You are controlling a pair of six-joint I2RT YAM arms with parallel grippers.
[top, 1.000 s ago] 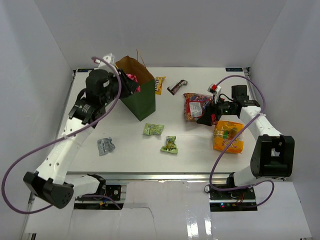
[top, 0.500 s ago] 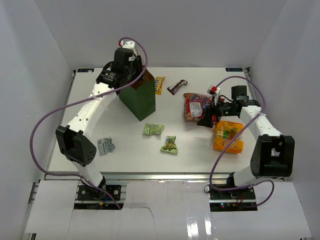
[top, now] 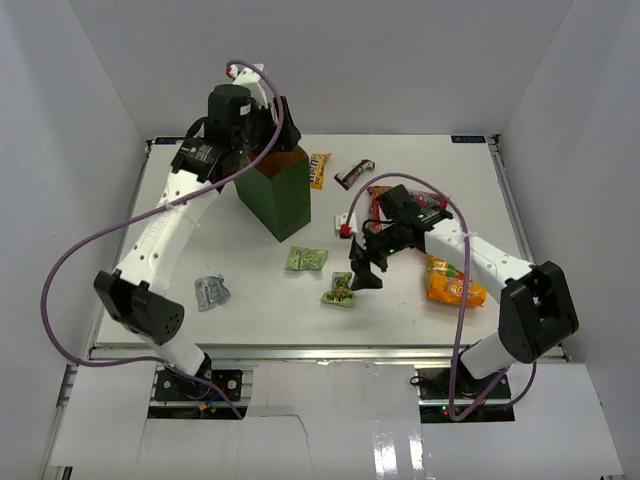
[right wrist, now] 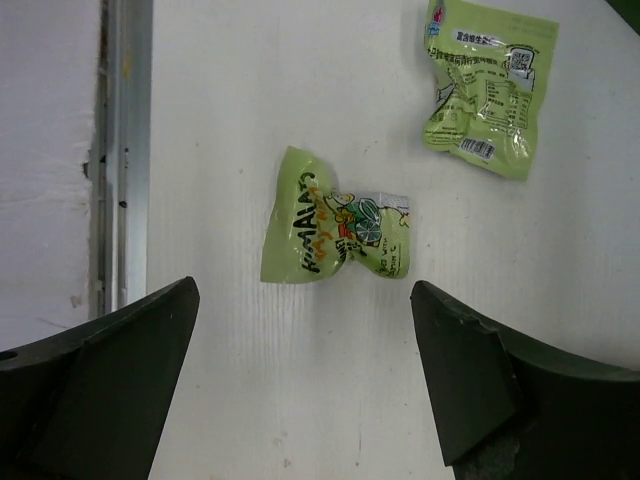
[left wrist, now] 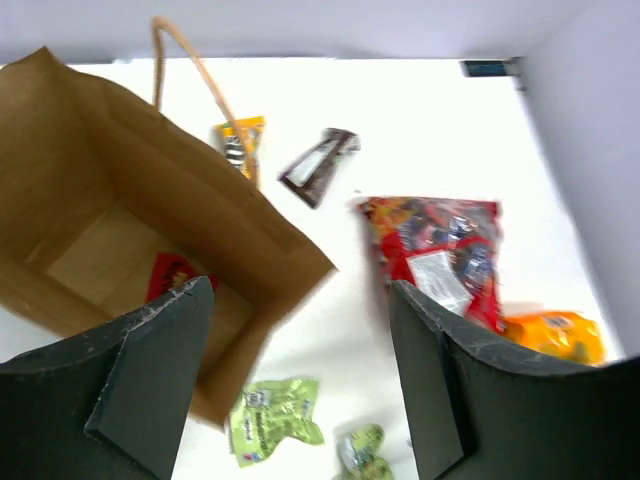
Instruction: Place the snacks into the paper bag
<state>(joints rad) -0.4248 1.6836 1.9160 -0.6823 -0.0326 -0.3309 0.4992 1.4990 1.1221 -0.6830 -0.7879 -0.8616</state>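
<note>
The dark green paper bag stands upright at the back left, its brown inside showing a red packet on the bottom. My left gripper hangs open and empty above the bag's mouth. My right gripper is open well above the table, beside a small green packet. A second green packet lies nearer the bag. On the table are also a yellow packet, a brown bar, a red bag, an orange bag and a grey packet.
White walls close the table on the left, back and right. The metal front rail runs close to my right gripper. The right arm lies across the red bag and the orange bag.
My left gripper has swung over the bag's mouth and opened; the packet it held now lies inside the bag. My right gripper has moved left from the red bag to the green packet.
</note>
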